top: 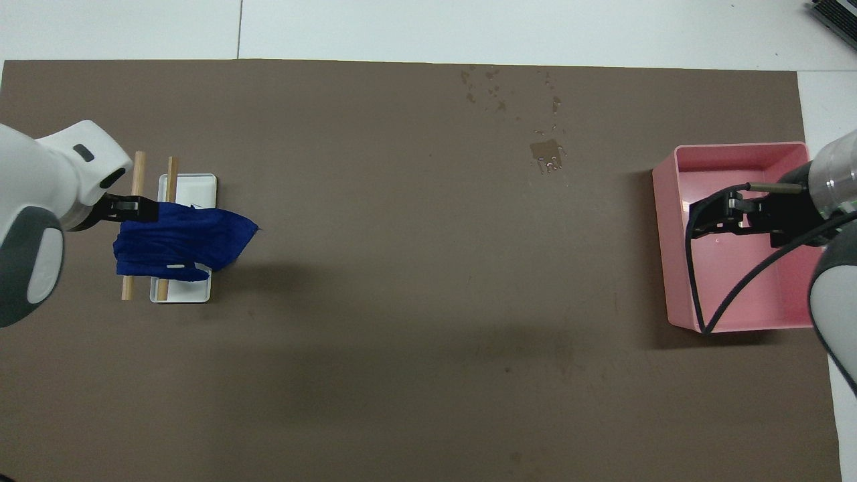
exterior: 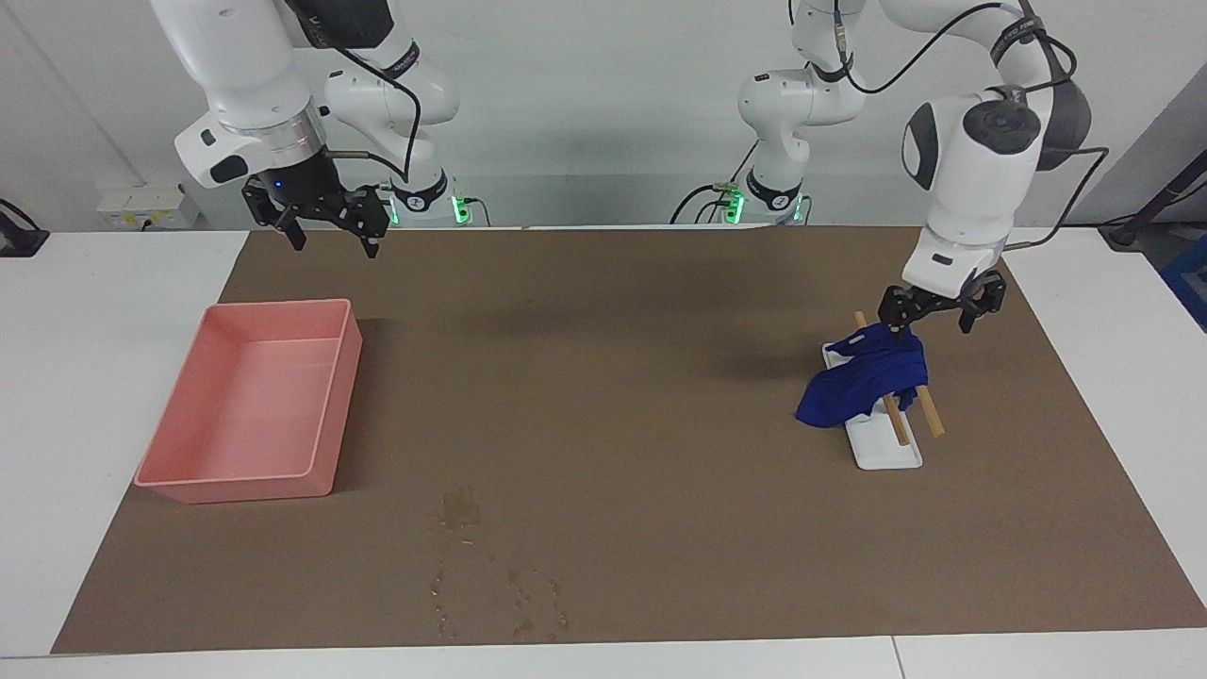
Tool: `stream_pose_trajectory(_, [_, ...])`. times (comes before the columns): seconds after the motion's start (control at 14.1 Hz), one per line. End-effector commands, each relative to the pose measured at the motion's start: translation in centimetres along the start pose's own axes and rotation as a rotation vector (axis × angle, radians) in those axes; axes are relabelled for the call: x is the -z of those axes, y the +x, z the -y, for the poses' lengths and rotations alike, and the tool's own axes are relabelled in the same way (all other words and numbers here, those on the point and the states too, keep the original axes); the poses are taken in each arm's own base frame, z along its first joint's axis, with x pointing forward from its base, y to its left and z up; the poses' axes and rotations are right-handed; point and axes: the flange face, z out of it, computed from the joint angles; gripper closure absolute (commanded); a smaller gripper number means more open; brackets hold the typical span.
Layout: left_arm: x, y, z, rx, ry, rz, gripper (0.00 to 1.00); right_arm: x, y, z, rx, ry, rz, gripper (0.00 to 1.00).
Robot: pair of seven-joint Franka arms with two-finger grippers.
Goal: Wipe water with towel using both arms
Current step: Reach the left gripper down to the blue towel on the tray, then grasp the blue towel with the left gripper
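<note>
Towel: soft royal-blue cloth towel [exterior: 863,382], limp, light, draped over wooden-rod rack [exterior: 891,415]
Left gripper [exterior: 907,321]: open just above towel's top edge
Right gripper [exterior: 325,222]: waiting above pink plastic tray [exterior: 325,405], fingers spread, empty
Water: glossy blotch [exterior: 462,509] far from towel, near tray

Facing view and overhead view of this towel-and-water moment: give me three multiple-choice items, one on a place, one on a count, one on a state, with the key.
1. Where is the water?
A. In the pink tray
B. On the brown mat, farther from the robots than the pink tray
C. On the white dish

2. How many wooden sticks lie by the white dish?
A. One
B. Two
C. Four

3. What is the left gripper doing?
A. Reaching for the towel
B. Hanging over the tray
C. Pressing on the water

Key: 1 B, the blotch sits low in the facing view. 2 B, the overhead view shows two. 3 A, its open fingers are just above the cloth; the right gripper waits by the tray.
</note>
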Motion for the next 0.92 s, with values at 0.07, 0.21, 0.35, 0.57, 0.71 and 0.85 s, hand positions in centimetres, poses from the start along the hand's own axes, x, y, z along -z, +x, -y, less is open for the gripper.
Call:
stream_pose_trajectory(0.07, [-3.0,0.4,-2.9,-0.052,0.106,-0.001,0.0,0.1,-0.6,-0.3,0.015,-0.005,0.007,0.0])
stream_pose_trajectory(0.21, [-3.9,0.0,-3.7,-0.08,0.133,-0.001,0.01,0.1,-0.6,-0.3,0.015,-0.005,0.008,0.0])
stream_pose_trajectory(0.35, [-4.4,-0.5,-3.6,-0.07,0.132,0.009,0.11,0.1,-0.6,-0.3,0.015,-0.006,0.008,0.0])
stream_pose_trajectory(0.57, [-5.9,-1.7,-3.8,-0.065,0.124,0.012,0.34,0.1,-0.6,-0.3,0.016,-0.006,0.008,0.0])
stream_pose_trajectory(0.71, [-5.6,-1.5,-3.8,-0.063,0.126,0.009,0.43,0.1,-0.6,-0.3,0.018,-0.004,0.008,0.0])
stream_pose_trajectory(0.85, [-5.5,-1.5,-3.8,-0.064,0.129,0.012,0.44,0.2,-0.8,-0.3,0.018,-0.004,0.007,0.0])
